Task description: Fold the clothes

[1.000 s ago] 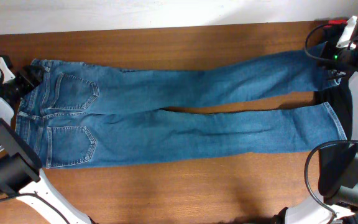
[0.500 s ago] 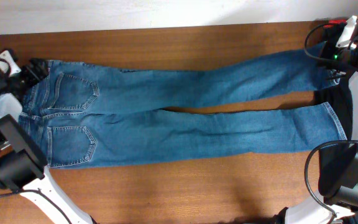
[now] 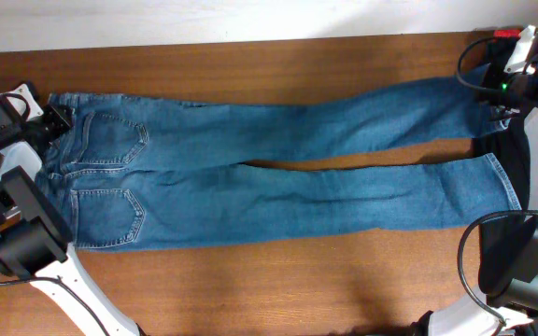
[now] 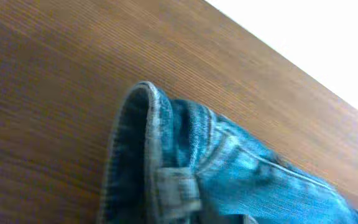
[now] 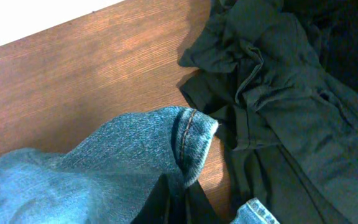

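Your medium-blue denim jeans (image 3: 250, 177) are spread out, back pockets up, across the brown wooden table (image 3: 250, 280), with the waist at the left and both long legs running to the right. Your left gripper (image 3: 49, 121) is closed on the far corner of the waistband (image 4: 148, 124), which bunches up close under its camera. Your right gripper (image 5: 173, 199) is pinched tight on the far leg's hem (image 5: 188, 140), just beside a dark crumpled cloth (image 5: 291, 93) at the table's right end.

- No writing, brand mark, number or sign can be read in any view, neither on the jeans (image 3: 250, 177) nor on the table (image 3: 250, 280).
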`<action>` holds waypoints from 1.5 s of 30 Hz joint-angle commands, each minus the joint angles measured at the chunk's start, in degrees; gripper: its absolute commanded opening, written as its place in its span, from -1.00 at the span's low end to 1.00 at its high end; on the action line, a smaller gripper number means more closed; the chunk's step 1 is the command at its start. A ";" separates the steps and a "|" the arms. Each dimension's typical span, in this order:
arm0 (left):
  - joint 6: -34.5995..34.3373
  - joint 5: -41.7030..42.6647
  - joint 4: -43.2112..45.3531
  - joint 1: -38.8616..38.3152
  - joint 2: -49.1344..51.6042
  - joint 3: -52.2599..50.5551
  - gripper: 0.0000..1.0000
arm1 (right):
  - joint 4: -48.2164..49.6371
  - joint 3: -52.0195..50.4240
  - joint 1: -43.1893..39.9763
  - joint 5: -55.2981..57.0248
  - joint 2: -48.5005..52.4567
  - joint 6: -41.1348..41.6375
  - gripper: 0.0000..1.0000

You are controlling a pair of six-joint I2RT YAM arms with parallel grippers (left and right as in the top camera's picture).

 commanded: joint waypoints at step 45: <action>7.96 -17.31 -55.87 15.45 -22.91 1.95 -0.92 | -13.07 -15.02 -9.92 22.97 -9.01 4.81 -0.92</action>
